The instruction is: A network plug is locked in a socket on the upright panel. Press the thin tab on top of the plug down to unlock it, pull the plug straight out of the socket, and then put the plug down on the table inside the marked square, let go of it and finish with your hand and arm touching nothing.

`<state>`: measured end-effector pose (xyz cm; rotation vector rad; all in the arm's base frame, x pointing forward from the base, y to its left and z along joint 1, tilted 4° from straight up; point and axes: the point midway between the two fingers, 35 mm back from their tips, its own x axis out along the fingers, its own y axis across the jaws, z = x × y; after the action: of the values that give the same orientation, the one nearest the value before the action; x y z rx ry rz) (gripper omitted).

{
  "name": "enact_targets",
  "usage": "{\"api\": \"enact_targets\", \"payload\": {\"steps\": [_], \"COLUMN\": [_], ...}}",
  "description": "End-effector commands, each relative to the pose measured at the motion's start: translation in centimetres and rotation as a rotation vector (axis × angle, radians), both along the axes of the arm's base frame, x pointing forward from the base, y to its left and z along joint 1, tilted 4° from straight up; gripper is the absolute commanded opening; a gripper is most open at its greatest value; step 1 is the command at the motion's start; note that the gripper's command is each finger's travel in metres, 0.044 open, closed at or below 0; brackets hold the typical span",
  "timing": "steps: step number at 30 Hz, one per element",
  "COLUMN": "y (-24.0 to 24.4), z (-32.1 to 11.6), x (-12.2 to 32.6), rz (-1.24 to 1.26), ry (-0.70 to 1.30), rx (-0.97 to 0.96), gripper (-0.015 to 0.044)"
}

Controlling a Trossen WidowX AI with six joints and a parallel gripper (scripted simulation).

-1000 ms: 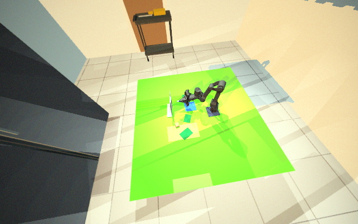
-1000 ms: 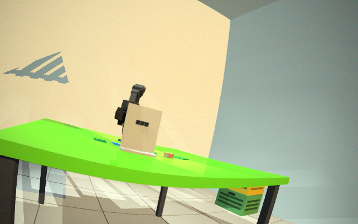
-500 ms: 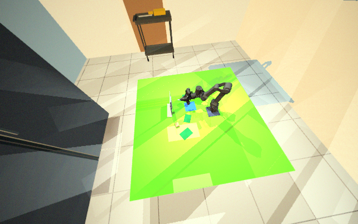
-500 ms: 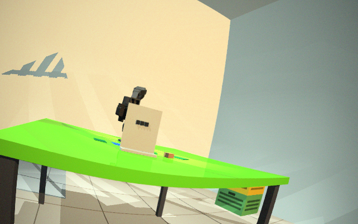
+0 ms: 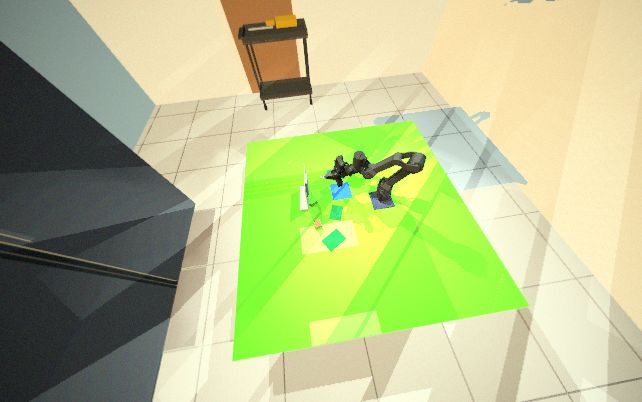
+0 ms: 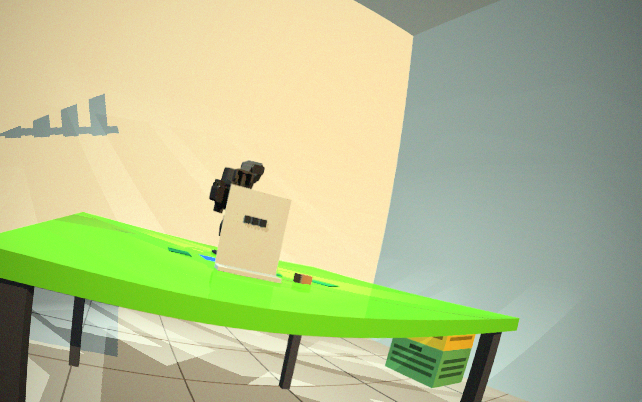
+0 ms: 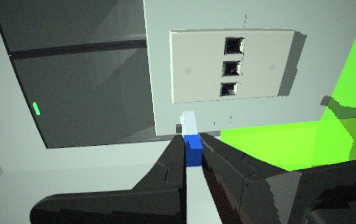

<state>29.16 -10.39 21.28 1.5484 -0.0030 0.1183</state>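
Observation:
My gripper (image 5: 331, 176) (image 7: 189, 141) is shut on the network plug (image 7: 193, 150), a blue body with a pale, clear front end. The plug is out of the sockets and held in the air, its front toward the upright panel (image 5: 305, 181) (image 6: 247, 245) (image 7: 162, 60). In the wrist view it shows below the pale faceplate (image 7: 200, 82), whose three sockets look empty. A blue square (image 5: 341, 191) lies on the table below the gripper. Green squares (image 5: 336, 213) (image 5: 333, 240) lie nearer the camera. I cannot tell which is the marked one.
The green table top (image 5: 420, 280) (image 6: 150, 270) carries the panel's white foot (image 5: 303, 200), a small orange block (image 5: 317, 224) (image 6: 304, 279) and a pale rectangle (image 5: 310, 245). The arm's base stands on a dark blue patch (image 5: 376, 202) to the right.

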Motion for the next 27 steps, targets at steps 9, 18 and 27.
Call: {"api": "enact_targets", "payload": {"steps": [9,18,27], "y": [-0.8,-1.5,-1.9], "z": [-1.0,-2.5,-4.1], "x": [0.4,0.5,0.0], "rz": [-0.070,-0.148,-0.225], "ry": [0.102,0.222,0.352], "rx": [0.080,0.148,0.200], "gripper": [0.0000,0.0000,0.0000]}}
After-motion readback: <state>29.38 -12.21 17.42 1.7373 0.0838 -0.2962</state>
